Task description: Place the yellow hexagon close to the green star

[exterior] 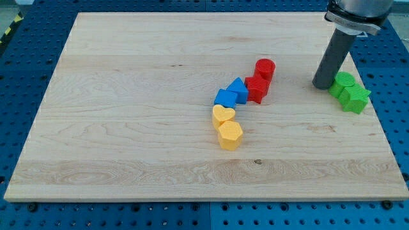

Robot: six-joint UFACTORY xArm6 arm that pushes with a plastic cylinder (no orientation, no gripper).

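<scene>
The yellow hexagon (230, 135) lies just below centre of the wooden desk (128, 96), touching the yellow heart (223, 115) above it. From there a chain runs up-right: two blue blocks (232, 94), a red block (257, 89), a red cylinder (264, 68). The green star (354, 99) sits near the desk's right edge beside a green block (344, 82). The arm carries no fingers; its tip (323, 85) rests just left of the green block. Bare wood lies between hexagon and star.
</scene>
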